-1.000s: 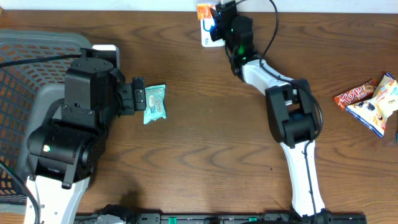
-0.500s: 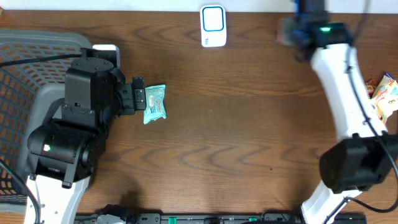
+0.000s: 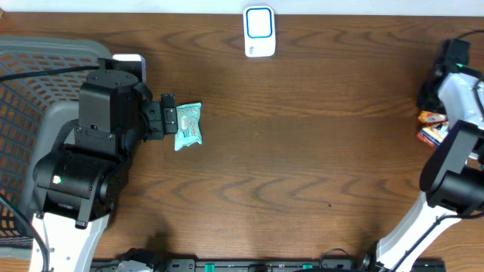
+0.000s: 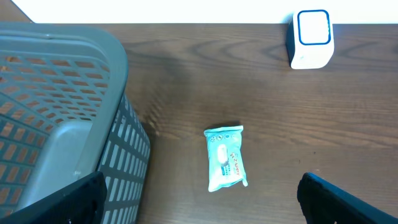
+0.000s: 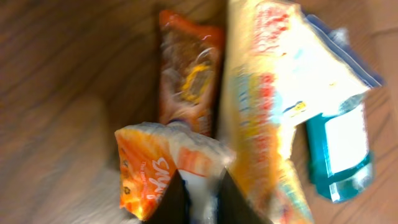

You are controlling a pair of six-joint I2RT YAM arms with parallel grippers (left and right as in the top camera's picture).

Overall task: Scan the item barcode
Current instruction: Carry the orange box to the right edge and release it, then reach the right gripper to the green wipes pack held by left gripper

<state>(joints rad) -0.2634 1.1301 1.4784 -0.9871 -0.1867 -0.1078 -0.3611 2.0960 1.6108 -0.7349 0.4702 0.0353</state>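
Swinging away from the scanner [image 3: 259, 32] at the back edge of the desk [image 3: 302, 151], the right arm has crossed in one second to the far right edge. A second ago its gripper held an orange packet up against the scanner's face; now the scanner stands alone. The right gripper [image 5: 205, 202] sits low over a cluster of snacks. In the right wrist view its fingers stand close together on either side of the orange packet [image 5: 155, 171]. The frame is too blurred to tell whether they are pinching the packet's edge or have just begun to let go. That packet lies touching a brown bar [image 5: 189, 74] and just beside a yellow packet [image 5: 273, 93], with a teal packet [image 5: 339, 149] at the far side.

Judging from this, the pass in front of the scanner is over for this item, and it is being put down among the other snacks.

On the other side, the left gripper [image 4: 200, 198] is spread wide and holds nothing. A pale green wipes pack [image 3: 187, 125] lies flat on the desk just in front of it, near the grey basket [image 3: 45, 53], and is probably the next item to scan.
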